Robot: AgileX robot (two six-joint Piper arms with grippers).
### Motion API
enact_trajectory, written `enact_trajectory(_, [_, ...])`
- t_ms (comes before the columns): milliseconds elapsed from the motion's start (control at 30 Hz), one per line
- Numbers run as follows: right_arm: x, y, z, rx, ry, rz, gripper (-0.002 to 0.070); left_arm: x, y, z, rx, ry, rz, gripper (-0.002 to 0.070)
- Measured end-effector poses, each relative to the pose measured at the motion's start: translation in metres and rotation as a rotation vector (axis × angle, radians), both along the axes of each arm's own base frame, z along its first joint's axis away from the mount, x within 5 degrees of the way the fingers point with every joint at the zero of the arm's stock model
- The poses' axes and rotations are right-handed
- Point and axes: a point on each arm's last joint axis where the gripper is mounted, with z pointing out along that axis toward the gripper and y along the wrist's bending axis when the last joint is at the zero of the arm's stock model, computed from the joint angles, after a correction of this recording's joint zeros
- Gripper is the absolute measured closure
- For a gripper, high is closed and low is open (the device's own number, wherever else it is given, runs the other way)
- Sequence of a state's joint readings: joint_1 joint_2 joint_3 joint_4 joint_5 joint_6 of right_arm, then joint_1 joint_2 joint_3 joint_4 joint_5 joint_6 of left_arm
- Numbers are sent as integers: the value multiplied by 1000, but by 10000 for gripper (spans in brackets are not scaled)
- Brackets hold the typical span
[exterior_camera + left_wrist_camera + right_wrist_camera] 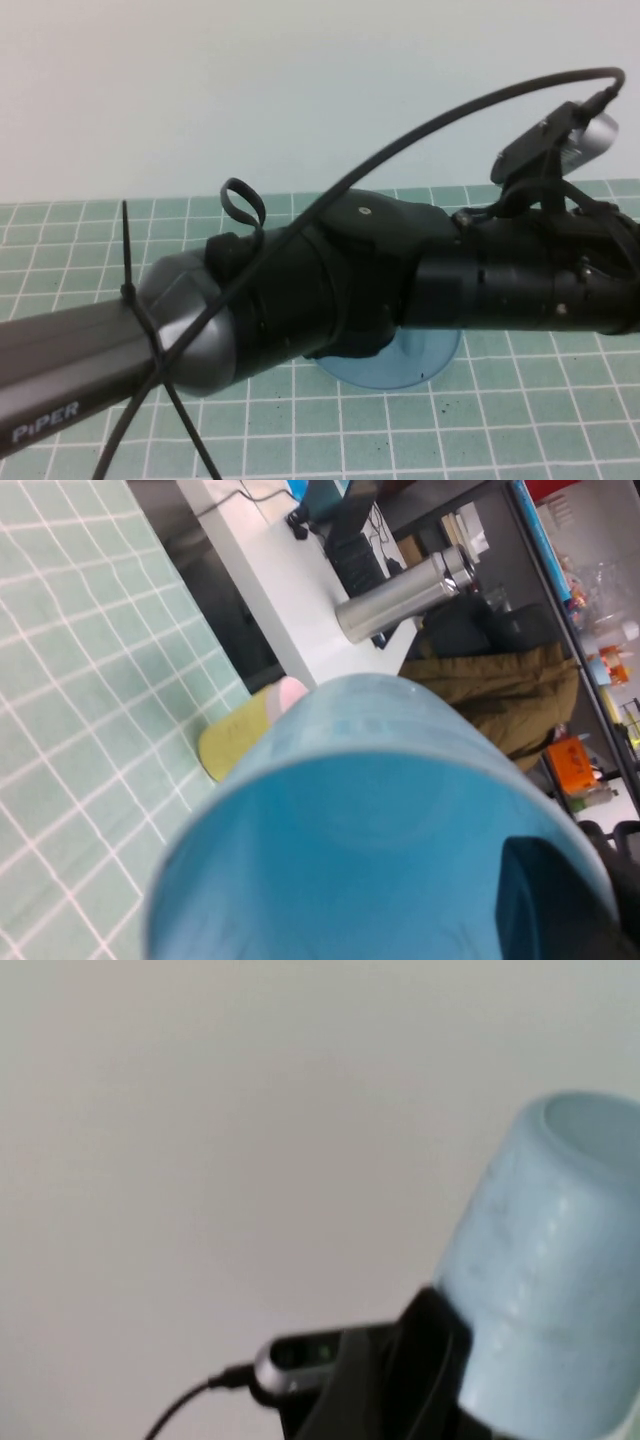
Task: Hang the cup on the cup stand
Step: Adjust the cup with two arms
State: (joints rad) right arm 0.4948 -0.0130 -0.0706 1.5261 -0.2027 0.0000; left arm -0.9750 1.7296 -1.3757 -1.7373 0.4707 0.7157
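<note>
Starting on the left of the high view, the left arm (200, 340) sweeps in low and runs clear across the green gridded counter (500, 440), blocking most of the scene. Under its middle, only a sliver of the cup stand (395, 368) peeks out: the round, see-through blue dish base. Its pegs are hidden.

Further right, past that arm's wrist camera (575, 140), the left gripper (440, 1360) is closed on the cup (380, 830), one dark finger (560, 900) pressed against its wall. The cup is off the counter, up in the air. It's light blue, smooth, tapered, no handle, and the right wrist view shows its closed end uppermost. The right gripper is out of sight in every view.

Handing the cup to the right gripper looks to be the job now. For the hang afterwards, keep the mouth facing down, centre it over a knob before lowering, and descend slowly, since the arm masks the pegs from above. Beyond the cup, a yellowish-green object (235, 742) lies on the counter.
</note>
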Motion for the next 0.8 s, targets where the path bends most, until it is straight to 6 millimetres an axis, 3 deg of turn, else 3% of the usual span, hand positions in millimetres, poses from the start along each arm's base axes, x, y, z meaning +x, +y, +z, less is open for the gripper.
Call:
enact_trajectory(300, [1,-4,0,38,16,-39,1,-8,-5,2,-8,64,-1,666])
enact_trajectory(533, [2,-6,0,57,23,-58,1,-15,-12,20,-48,-40,-35,666])
enact_trajectory(800, [3,-10,0,177,60,-80,1,-21,-13,21,-56,-38,-69,666])
